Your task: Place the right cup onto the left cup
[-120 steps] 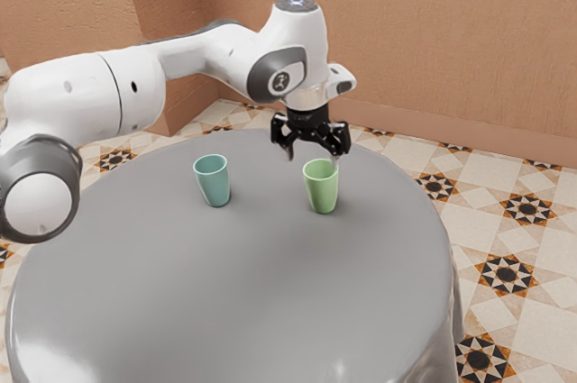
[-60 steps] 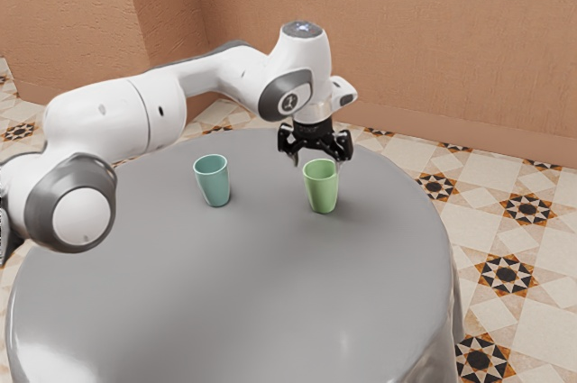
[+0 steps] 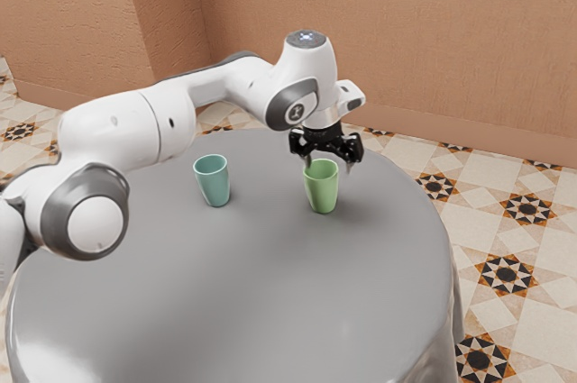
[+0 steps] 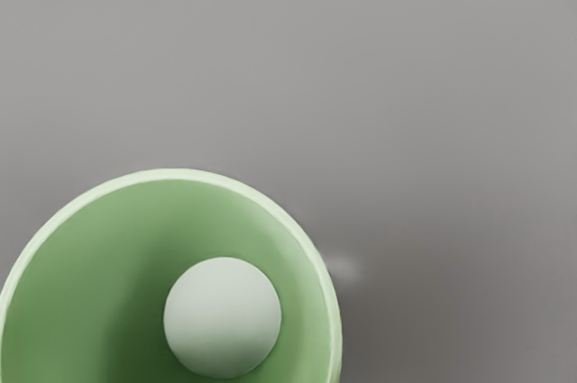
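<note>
Terracotta-coloured walls (image 3: 433,41) and patterned floor (image 3: 518,288) are seen around the grey tabletop (image 3: 225,284). With its fingers parted, the end effector (image 3: 329,167) is poised at the rim of the green cup (image 3: 322,192), left upright and ungripped below; the teal cup (image 3: 215,186) is set apart, toward the arm's base. If descent is made off-centre, the rim could be struck by a fingertip and the cup tipped.

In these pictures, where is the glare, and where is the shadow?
Exterior view: white glare on the table near its lower-left edge, soft shadow beside the green cup; wrist view: pale highlight on the table outside the cup's rim, darker shading inside.
</note>
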Motion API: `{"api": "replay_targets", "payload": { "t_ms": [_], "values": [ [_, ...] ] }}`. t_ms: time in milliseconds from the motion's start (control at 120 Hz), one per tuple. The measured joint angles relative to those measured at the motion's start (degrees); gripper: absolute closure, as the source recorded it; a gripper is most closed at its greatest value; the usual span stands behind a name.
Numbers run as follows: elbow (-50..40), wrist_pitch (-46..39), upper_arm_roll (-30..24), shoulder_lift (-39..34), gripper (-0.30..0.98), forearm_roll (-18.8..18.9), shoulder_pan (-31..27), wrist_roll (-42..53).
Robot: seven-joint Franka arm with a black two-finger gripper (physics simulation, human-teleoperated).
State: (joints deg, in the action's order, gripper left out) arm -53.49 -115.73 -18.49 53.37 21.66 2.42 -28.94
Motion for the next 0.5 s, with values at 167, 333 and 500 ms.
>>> {"api": "replay_targets", "payload": {
  "t_ms": [167,333,500],
  "values": [
    [0.8,-1.0,-0.2,1.5,0.0,1.0,0.4,0.8],
    [1.7,-1.9,-0.1,3.1,0.0,1.6,0.4,1.6],
    [2.2,-2.3,-0.1,3.6,0.0,1.9,0.4,2.4]
  ]
}}
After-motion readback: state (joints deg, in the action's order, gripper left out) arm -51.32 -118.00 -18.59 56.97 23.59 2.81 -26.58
